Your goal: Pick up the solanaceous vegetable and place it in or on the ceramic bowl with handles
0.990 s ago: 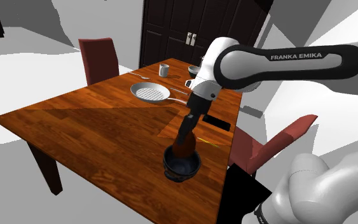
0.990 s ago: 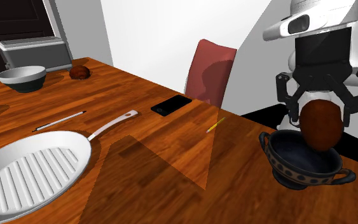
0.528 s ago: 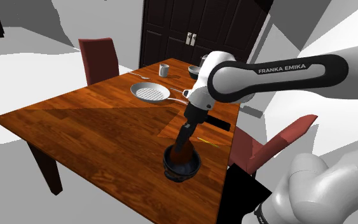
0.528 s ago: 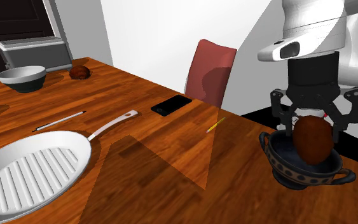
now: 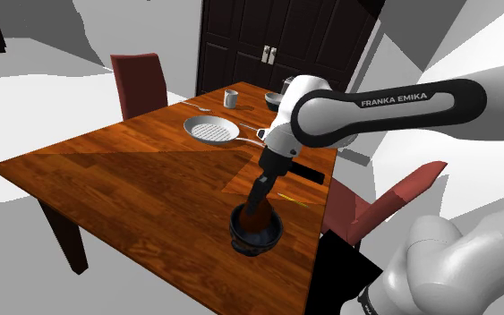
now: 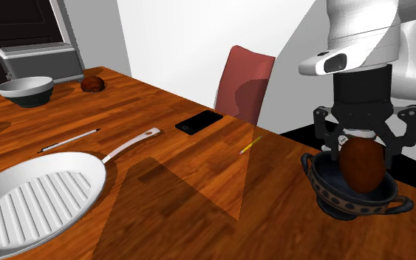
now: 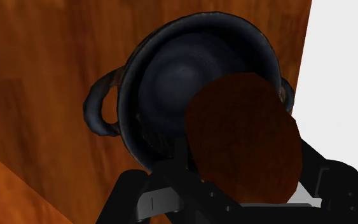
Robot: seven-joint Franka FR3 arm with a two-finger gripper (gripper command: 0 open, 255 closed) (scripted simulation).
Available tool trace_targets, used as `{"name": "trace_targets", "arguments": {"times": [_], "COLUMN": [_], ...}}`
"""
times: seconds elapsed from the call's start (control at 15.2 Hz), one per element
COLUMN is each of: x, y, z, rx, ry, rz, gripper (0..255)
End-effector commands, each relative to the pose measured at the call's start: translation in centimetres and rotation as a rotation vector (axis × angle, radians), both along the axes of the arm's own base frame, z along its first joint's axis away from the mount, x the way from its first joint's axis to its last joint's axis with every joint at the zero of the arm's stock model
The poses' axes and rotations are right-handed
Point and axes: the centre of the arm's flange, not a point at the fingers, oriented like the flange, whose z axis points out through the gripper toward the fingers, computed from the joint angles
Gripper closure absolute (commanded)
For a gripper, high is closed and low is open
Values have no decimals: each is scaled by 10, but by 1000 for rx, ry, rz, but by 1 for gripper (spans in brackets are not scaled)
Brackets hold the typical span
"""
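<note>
The reddish-brown vegetable (image 6: pixel 361 164) is being clasped between the pincer's (image 6: pixel 363 151) fingers, low over the dark two-handled bowl (image 6: pixel 328 185). The bowl is being carried by the wooden surface (image 6: pixel 184 192) at four o'clock in the second exterior view, a ribbed pan (image 6: pixel 36 199) at eight. Dark doors (image 5: pixel 259 45) are being shown at twelve in the shoulder view.

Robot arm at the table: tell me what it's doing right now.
The white arm's black claw grips a reddish-brown potato and holds it partly inside the dark two-handled bowl near the edge of the wooden table. The potato is not yet released. A frying pan and a phone lie elsewhere on the table.
</note>
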Motion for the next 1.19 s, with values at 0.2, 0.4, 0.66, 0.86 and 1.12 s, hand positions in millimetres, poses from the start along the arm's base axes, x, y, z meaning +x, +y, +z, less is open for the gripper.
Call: {"name": "trace_targets", "arguments": {"times": [0.2,0.4,0.66,0.86,1.12], "x": [0,1,3,3,3], "y": [0,-4,-16,-16,-16], "z": [0,12,47,47,47], "rx": [0,0,0,0,0], "ry": [0,0,0,0,0], "rz": [0,0,0,0,0], "gripper": [0,0,0,0,0]}}
